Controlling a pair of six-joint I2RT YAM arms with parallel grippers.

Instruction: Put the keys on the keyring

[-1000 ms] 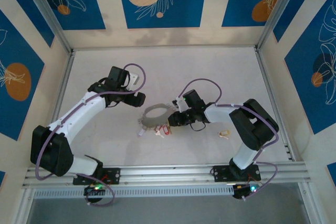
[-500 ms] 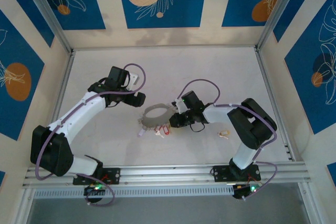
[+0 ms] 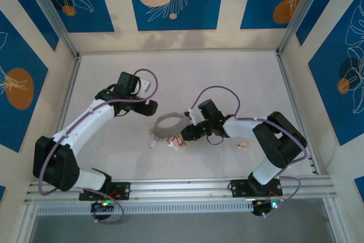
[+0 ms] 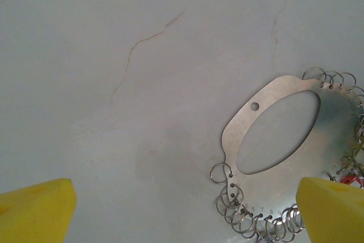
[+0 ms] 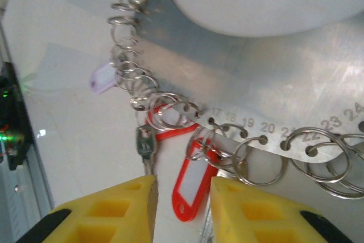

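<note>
On the table (image 3: 244, 78), seen from above, the keyring (image 3: 160, 127) lay flat near the middle, between the two arms. A cluster of red tags (image 3: 176, 140) sat at its near edge, and a pale tag (image 3: 152, 144) lay to their left. A yellowish key (image 3: 243, 145) lay well apart on the right. The left gripper (image 3: 151, 106) hovered just left of the keyring. The right gripper (image 3: 183, 135) was at the keyring's near right edge, over the red tags.

From the left wrist, the left gripper (image 4: 185, 200) stood wide, with its yellow fingers (image 4: 34, 214) at the lower corners and nothing between them. The keyring (image 4: 267, 183) showed as a flat metal plate with an oval hole and small split rings (image 4: 227, 197) along its rim.

From the right wrist, the right gripper (image 5: 183, 197) stood narrow, with a small gap between its fingers (image 5: 114, 211). One red tag (image 5: 190, 189) lay in that gap, not visibly pinched. A small metal key (image 5: 145, 146) hung from a split ring beside it, and numbered holes ran along the plate (image 5: 273, 95).
</note>
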